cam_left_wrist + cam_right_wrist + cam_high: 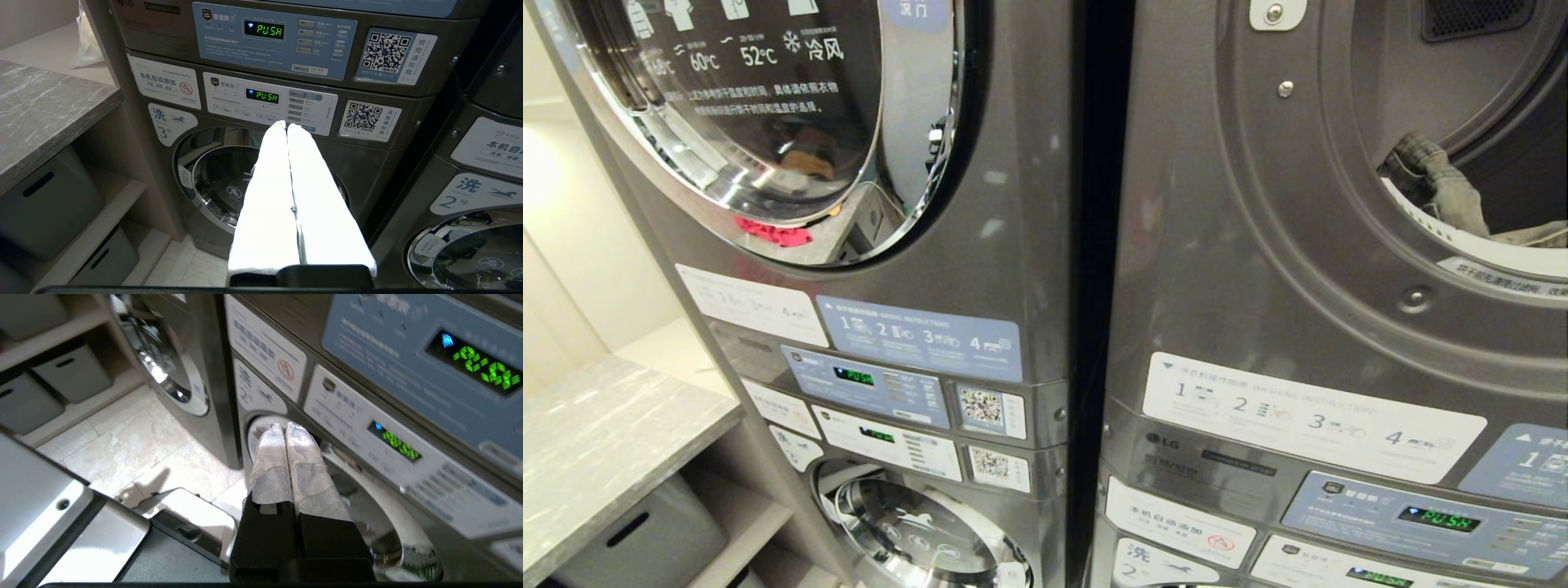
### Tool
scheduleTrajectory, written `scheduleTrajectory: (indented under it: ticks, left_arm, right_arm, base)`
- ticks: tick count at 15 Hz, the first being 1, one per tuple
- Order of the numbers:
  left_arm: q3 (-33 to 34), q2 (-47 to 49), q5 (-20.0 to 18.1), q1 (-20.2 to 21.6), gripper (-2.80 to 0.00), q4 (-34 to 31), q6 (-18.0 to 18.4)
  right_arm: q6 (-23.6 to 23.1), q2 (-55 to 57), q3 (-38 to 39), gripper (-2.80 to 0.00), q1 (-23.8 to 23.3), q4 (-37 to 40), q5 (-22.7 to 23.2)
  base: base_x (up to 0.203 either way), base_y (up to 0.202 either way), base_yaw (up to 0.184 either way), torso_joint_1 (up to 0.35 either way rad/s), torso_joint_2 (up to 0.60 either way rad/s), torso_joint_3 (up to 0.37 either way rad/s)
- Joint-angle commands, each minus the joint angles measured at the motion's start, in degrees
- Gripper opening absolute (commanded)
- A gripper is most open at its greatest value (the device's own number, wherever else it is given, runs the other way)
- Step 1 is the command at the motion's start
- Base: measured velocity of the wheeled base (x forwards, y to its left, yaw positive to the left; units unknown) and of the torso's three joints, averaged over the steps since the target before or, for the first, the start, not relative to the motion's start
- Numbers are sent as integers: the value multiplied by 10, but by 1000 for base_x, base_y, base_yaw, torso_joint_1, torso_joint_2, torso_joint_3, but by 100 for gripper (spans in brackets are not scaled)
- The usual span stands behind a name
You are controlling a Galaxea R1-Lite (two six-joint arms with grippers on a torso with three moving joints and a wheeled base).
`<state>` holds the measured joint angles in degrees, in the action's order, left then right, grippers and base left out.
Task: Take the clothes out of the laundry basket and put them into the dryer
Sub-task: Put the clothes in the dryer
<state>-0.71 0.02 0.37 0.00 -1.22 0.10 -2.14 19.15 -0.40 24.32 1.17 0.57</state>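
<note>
The right-hand dryer (1258, 245) stands with its round opening uncovered at the upper right of the head view. A grey-green piece of clothes (1437, 184) hangs over the white rim inside it. The laundry basket is out of view. My left gripper (284, 125) is shut and holds nothing; its white-wrapped fingers point at the lower left washer door (216, 179). In front of the lower right washer door (392, 522) my right gripper (284, 426) is shut too, with nothing between its fingers. Neither gripper shows in the head view.
The left dryer's glass door (760, 98) is closed, with something red (772, 234) at its lower edge. A grey marble counter (596, 441) with storage bins (45, 204) under it stands at the left. My own base (81, 522) sits low over the tiled floor (135, 437).
</note>
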Motion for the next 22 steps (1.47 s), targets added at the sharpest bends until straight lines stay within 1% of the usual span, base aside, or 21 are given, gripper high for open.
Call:
scheduleTrajectory:
  ticks: [1,2,5,6,10,11,13,19,22]
  left_arm:
    - [0,0,0,0,-280,0,0]
    - [0,0,0,0,-280,0,0]
    - [0,0,0,0,-280,0,0]
    - [0,0,0,0,-280,0,0]
    - [0,0,0,0,-280,-1,0]
    - [0,0,1,0,-280,0,0]
    - [0,0,1,0,-280,0,-1]
    - [-1,0,0,0,-280,-4,1]
    - [-1,0,0,0,-280,-5,1]
  right_arm:
    - [3,50,0,-280,-39,0,-4]
    - [1,56,0,-280,-66,0,-6]
    - [-3,52,0,-280,-191,0,-7]
    - [-5,29,0,-280,-224,0,-7]
    - [-40,-165,1,-280,-239,-2,13]
    - [-37,-191,2,-280,-241,-4,9]
    - [-7,-191,4,-280,-244,-11,-1]
    - [-11,-192,2,-280,-246,-7,-1]
    - [-15,-190,1,-280,-246,1,0]
  base:
    - [0,0,0,0,0,0]
    - [0,0,0,0,0,0]
    - [0,0,0,0,0,0]
    - [0,0,0,0,0,0]
    - [0,0,0,0,0,0]
    - [0,0,0,0,0,0]
    - [0,0,0,0,0,0]
    - [0,0,0,0,0,0]
    - [-175,0,0,1,8,0]
